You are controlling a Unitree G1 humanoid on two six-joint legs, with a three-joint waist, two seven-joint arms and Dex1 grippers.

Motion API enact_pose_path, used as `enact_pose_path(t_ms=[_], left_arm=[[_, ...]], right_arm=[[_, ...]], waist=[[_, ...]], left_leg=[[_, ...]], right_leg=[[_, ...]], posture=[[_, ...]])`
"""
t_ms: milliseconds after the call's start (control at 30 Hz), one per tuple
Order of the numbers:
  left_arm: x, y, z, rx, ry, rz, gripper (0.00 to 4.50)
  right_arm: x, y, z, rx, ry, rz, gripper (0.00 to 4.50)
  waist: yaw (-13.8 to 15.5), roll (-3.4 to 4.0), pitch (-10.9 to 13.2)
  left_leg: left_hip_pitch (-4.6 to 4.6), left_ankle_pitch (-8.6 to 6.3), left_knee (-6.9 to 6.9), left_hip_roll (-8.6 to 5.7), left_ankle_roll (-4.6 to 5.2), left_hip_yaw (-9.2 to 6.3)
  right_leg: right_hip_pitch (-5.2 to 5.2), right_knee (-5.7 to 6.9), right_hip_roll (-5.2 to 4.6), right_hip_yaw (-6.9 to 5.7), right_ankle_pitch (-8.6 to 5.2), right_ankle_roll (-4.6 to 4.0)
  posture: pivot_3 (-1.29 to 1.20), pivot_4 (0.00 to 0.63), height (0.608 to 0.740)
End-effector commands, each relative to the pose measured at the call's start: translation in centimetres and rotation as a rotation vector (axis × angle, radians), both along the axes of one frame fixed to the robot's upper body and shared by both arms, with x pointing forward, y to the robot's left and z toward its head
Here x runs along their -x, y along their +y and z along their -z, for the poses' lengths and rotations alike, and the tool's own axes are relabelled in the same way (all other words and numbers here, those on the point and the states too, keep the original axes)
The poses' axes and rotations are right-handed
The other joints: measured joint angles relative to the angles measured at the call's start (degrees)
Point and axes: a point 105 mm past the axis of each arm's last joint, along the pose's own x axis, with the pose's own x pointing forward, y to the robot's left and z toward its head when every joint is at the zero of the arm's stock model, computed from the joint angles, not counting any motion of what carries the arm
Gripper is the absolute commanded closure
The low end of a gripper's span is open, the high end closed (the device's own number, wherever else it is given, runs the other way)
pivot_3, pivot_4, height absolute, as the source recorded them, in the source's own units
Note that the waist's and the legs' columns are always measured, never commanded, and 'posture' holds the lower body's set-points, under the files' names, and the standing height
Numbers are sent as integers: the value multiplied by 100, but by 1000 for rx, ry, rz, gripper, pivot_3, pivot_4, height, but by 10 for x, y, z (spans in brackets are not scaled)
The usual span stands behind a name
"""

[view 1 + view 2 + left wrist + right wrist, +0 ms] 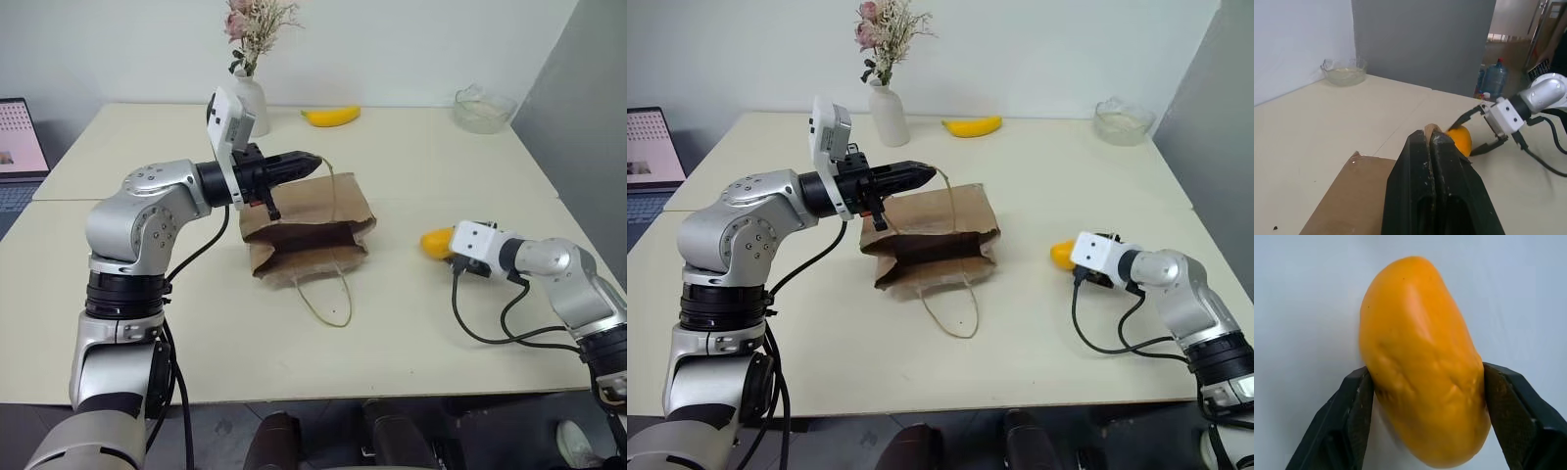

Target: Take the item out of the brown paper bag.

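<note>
- The item (1422,362), a smooth orange-yellow fruit, is out of the bag and low over the bare table (441,333), well to the right of the bag; it appears to be at or just above the surface, though contact cannot be made out.
- The right gripper (1425,421) has its two black fingers (1354,413) pressed against the fruit's opposite sides, clamped on its broad middle, probably so the rounded skin does not slip.
- The brown paper bag (313,230) lies on its side near the table's middle, its dark mouth facing the robot and one cord handle (328,299) trailing loose toward the table's near edge.
- The left gripper (299,164) is closed, fingers together, pinching the bag's other cord handle at the raised top edge; this seems meant to keep the mouth lifted open and stop the light bag from sliding.
- Judged from this layout, the removal itself is done; what remains is setting the fruit down and letting go of both it and the bag.
- Farther back stand a white vase (247,103) of dried flowers, a banana (331,116) and a glass bowl (483,108), all well away from the work.
</note>
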Motion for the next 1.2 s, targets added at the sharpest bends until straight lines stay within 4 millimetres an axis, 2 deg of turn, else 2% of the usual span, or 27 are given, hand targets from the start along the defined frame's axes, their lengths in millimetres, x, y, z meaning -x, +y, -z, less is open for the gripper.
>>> enact_pose_path(t_ms=[33, 100, 167, 267, 367, 433, 467, 567, 667, 833, 967, 1100, 1200], left_arm=[[6, 2, -11, 2, -57, 7, 4500], [6, 2, -9, -1, -57, 5, 4500], [6, 2, -9, -2, -58, 4, 4500], [6, 4, -10, 1, -67, -1, 4500], [1, 7, -13, 18, -79, -36, 4500], [-7, 13, -14, -30, -111, -82, 4500], [-10, 15, -14, -52, -123, -98, 4500], [-21, 25, -19, -87, -165, -145, 3878], [-29, 36, -20, -139, -204, -180, 2916], [-34, 51, -18, -212, -252, -217, 1283], [-46, 67, -21, -229, -294, -315, 37], [-61, 86, -33, -222, -355, -456, 37], [-66, 92, -37, -212, -378, -510, 37]], right_arm=[[3, -3, -7, 43, -17, -46, 513], [8, -5, -8, 32, -2, -53, 36], [14, -7, -16, -3, 7, -54, 36], [30, 0, -34, -158, 40, -69, 36], [50, 27, -69, -495, 51, -117, 36], [68, 62, -90, -740, 76, -210, 36], [74, 72, -96, -804, 90, -237, 36], [83, 91, -102, -900, 114, -265, 0], [85, 102, -104, -938, 131, -275, 0], [84, 108, -107, -953, 142, -287, 0], [80, 110, -111, -966, 130, -295, 0], [76, 113, -114, -974, 123, -312, 0], [74, 115, -115, -971, 124, -324, 0]], waist=[[11, 0, 0], [24, 0, 0], [37, 0, 0], [51, -1, 0], [32, -1, 0], [19, 0, 0], [16, 0, 0], [39, 1, 0], [50, 1, 1], [51, 1, 1], [50, 1, 1], [50, 0, 1], [47, 0, 1]], left_leg=[[0, 0, 0, -1, 0, -2], [0, 0, 0, -1, 0, -3], [-1, 0, 0, -1, 0, -4], [-4, 0, 0, -1, -1, -7], [-1, 0, 1, 1, -1, -7], [5, 0, 2, 5, -1, -7], [8, 1, 1, 8, -1, -9], [11, 1, -1, 10, -2, -19], [4, 1, 1, -3, -1, -11], [-5, 0, 1, -7, 1, -8], [-9, -1, 1, -3, 1, -11], [-8, -1, 1, 0, 1, -14], [-9, -1, 1, 0, 1, -13]], right_leg=[[0, 0, 0, -1, 0, 0], [0, 0, 0, -2, 0, 0], [1, 0, -1, -3, 0, 0], [1, 0, -1, -6, 0, 0], [3, 2, -1, -6, 0, 0], [5, 7, -1, -4, 0, 0], [7, 8, 1, -6, 1, 0], [9, 11, 4, -17, 0, -1], [8, 5, 0, -14, 0, 0], [7, -10, 0, -12, 3, 5], [3, -9, -1, -14, 3, 5], [4, -6, 0, -17, 3, 5], [2, -7, -1, -16, 3, 5]], posture=[[0, 150, 740], [0, 150, 740], [0, 150, 740], [0, 150, 740], [0, 150, 740], [0, 150, 740], [0, 150, 740], [0, 150, 740], [0, 150, 740], [0, 150, 740], [0, 150, 740], [0, 150, 740], [0, 150, 740]])
